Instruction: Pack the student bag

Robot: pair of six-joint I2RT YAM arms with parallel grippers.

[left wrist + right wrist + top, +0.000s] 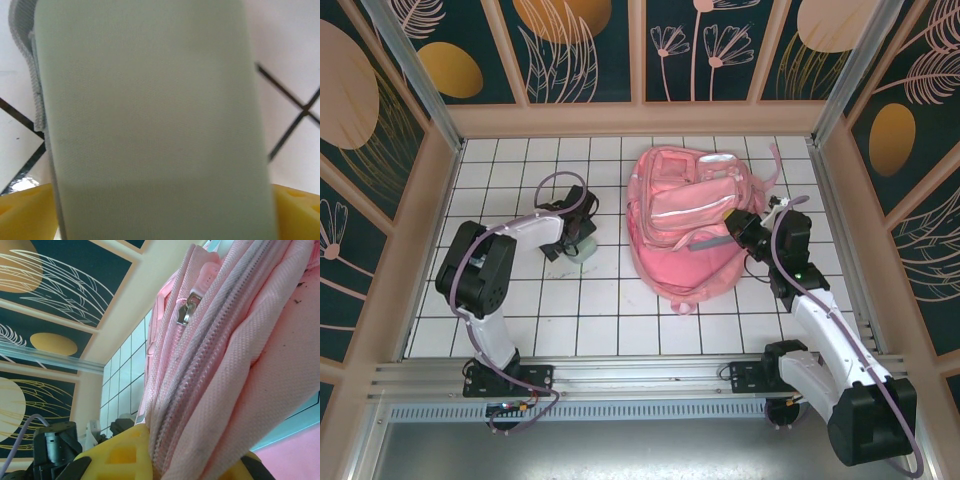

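- While lying flat at centre right, student bag (685,225): pink fabric pinched in right gripper (733,228).
- Centre left, left gripper (572,238): jaws spread wide over mint pencil case (150,125).

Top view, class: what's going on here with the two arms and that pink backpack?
The right hand is shut on the pink backpack at its right side, beside a zip, with the bag lying on the tiled table. The left hand is open over a mint-green pencil case to the bag's left, the case sitting between its fingers. The case is not yet in the bag.
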